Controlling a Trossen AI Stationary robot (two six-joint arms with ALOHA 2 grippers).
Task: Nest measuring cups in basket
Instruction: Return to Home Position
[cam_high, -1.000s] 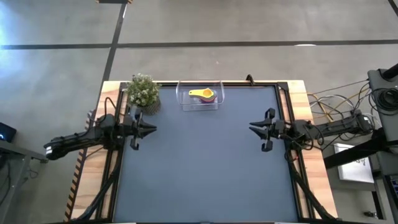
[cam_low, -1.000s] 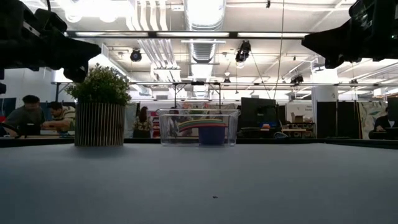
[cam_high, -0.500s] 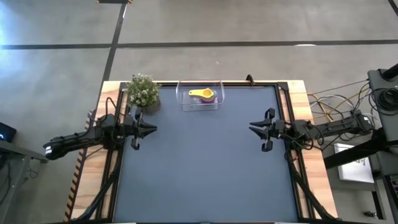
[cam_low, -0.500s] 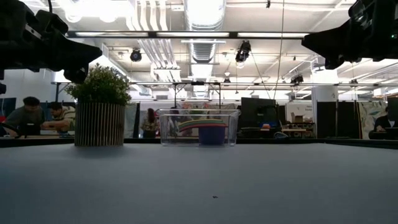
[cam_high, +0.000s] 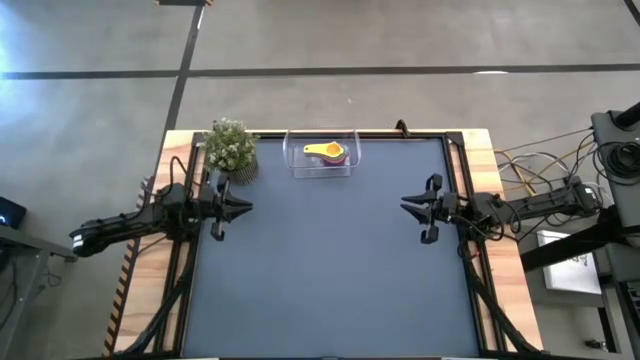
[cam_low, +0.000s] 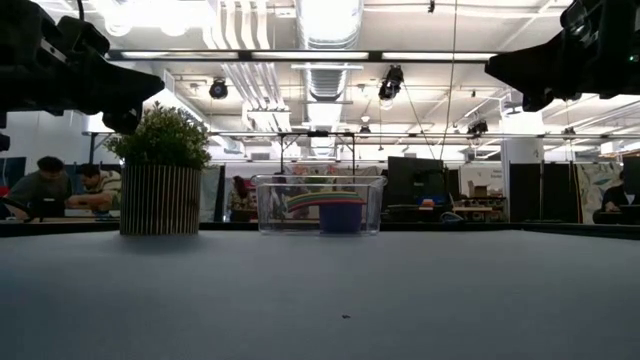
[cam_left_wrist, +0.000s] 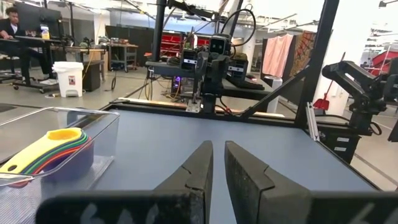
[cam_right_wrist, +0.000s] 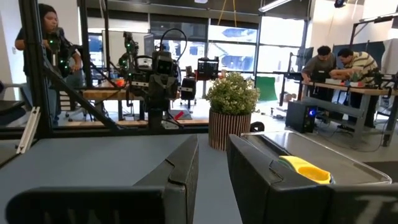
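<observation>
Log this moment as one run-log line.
cups: nested stack, yellow on top, in basket | left gripper: shut, empty, table's left side | right gripper: narrow gap, empty, table's right side | plant: beside basket

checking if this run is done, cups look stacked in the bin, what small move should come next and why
Probably none beyond holding both arms parked. The measuring cups already sit nested, yellow on top, inside the clear basket; no loose cup shows on the table. The left claw and right claw hang empty at the sides.

Nested measuring cups (cam_high: 327, 152) are hiding one another inside the basket (cam_high: 300, 164) at twelve o'clock; mostly yellow is showing from above.
</observation>
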